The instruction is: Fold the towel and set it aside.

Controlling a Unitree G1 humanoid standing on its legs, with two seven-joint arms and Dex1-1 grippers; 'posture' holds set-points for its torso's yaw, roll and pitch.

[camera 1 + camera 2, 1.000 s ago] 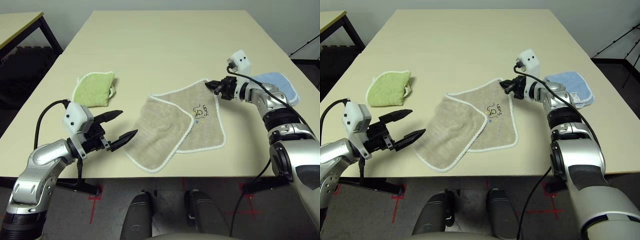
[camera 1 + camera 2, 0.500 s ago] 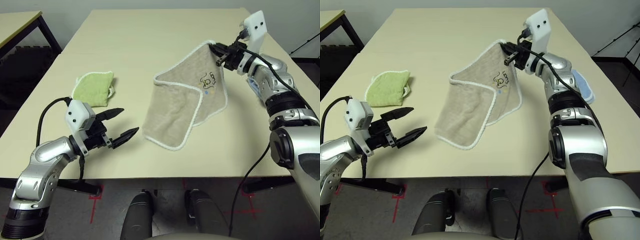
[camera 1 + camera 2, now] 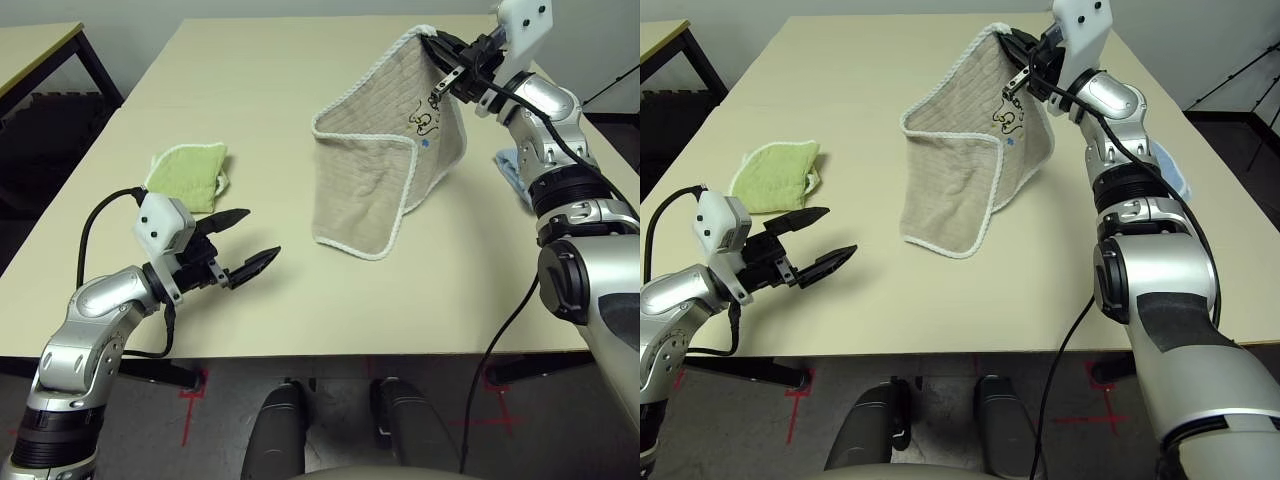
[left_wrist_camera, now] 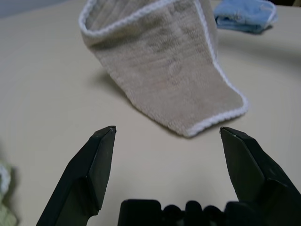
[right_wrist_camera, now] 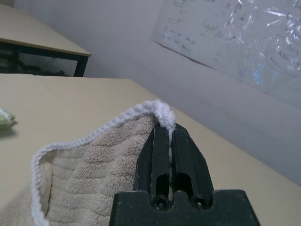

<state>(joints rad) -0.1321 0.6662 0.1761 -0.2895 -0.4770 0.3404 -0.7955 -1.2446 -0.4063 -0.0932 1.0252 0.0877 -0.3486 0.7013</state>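
While my right jaws [image 3: 447,62] are pinching the towel [image 3: 375,170] by its corner, now raised off the tabletop [image 3: 280,90], it is hanging above it; my left jaws [image 3: 246,245], spread wide and empty, are waiting near its lower edge to take a second corner.

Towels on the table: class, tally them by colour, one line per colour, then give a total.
Beige towel: 1
Green towel: 1
Blue towel: 1
Total: 3

The towel [image 3: 375,150] bears a small dark embroidered motif with lettering too small to read.
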